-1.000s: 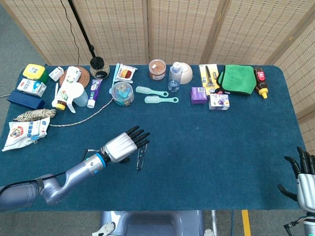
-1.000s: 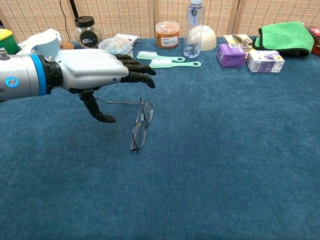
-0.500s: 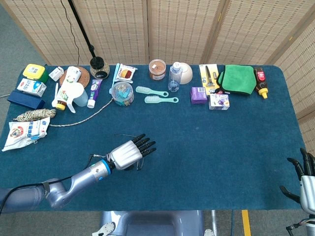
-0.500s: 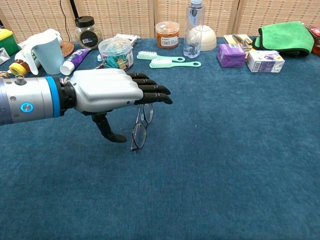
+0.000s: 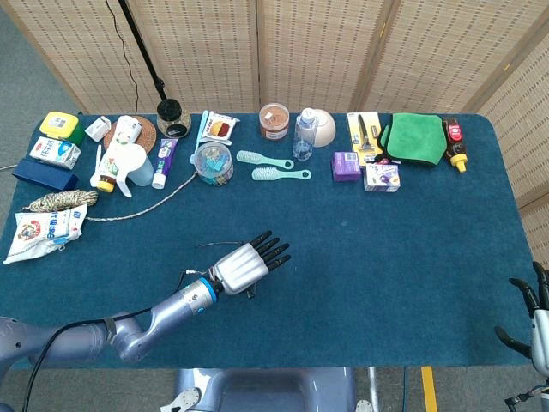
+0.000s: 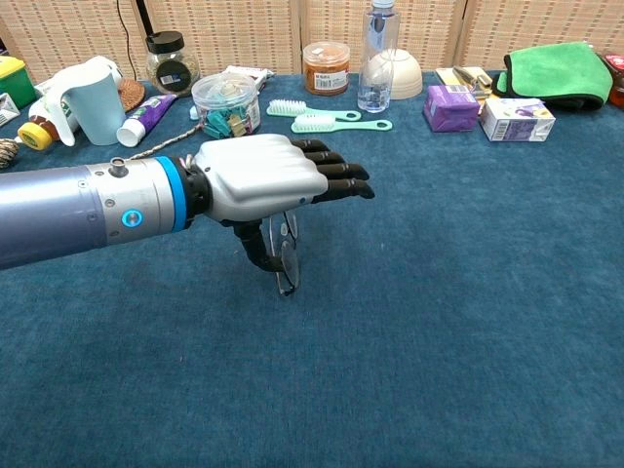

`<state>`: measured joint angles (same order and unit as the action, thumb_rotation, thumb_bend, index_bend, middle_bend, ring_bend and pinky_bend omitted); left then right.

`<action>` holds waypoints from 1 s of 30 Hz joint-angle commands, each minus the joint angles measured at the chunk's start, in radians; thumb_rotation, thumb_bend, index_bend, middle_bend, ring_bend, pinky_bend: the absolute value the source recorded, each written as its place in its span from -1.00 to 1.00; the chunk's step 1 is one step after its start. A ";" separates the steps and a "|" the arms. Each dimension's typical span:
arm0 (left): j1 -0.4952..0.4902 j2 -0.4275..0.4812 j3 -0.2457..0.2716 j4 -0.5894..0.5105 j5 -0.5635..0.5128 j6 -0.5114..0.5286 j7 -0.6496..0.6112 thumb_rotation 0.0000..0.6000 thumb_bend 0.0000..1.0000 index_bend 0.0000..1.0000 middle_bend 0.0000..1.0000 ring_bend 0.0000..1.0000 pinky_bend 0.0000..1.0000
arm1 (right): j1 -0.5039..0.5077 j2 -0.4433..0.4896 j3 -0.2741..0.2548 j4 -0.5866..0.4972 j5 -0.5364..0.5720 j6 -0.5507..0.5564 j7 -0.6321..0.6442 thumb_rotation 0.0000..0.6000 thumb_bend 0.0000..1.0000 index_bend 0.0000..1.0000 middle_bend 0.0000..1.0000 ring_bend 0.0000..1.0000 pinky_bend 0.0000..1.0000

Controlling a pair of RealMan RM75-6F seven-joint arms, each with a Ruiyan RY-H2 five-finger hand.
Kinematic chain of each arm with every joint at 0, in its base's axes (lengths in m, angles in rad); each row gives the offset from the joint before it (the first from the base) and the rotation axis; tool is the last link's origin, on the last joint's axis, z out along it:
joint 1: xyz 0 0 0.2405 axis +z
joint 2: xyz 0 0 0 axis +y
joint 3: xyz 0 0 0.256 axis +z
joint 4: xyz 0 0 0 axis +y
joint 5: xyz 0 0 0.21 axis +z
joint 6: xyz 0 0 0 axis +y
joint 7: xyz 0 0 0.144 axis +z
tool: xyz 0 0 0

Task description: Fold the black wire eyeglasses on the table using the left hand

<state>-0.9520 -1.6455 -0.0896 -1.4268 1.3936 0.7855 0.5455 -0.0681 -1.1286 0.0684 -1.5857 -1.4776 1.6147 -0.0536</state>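
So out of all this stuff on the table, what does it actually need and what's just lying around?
Needed:
- black wire eyeglasses
- left robot hand, fingers extended over them

Just lying about:
- two mint brushes
- green cloth
- clear bottle
- purple box
- rope

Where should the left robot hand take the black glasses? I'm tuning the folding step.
Probably the open thin wire arm of the glasses, from above on the robot hand's own side: the lenses stand on edge, the arm sticks out leftward.
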 commanded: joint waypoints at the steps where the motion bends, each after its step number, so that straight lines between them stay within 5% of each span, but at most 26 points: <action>1: -0.008 -0.038 -0.020 0.025 -0.022 0.018 0.020 0.70 -0.56 -0.90 -1.00 -1.00 -1.00 | -0.001 0.000 0.001 0.002 0.000 0.000 0.002 1.00 -1.00 -0.53 -0.96 -0.90 -0.87; 17: -0.050 -0.182 -0.125 0.109 -0.198 0.063 0.135 0.72 -0.56 -0.88 -1.00 -1.00 -1.00 | -0.009 0.006 0.005 0.002 0.002 0.011 0.010 1.00 -1.00 -0.53 -0.96 -0.90 -0.87; 30: -0.005 0.107 -0.087 -0.138 -0.293 -0.064 -0.015 0.70 -0.56 -0.47 -1.00 -1.00 -1.00 | -0.004 -0.001 0.002 0.005 -0.007 0.002 0.011 1.00 -1.00 -0.53 -0.96 -0.90 -0.87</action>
<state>-0.9667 -1.5847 -0.1918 -1.5273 1.1109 0.7471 0.5572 -0.0726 -1.1293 0.0704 -1.5809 -1.4844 1.6165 -0.0425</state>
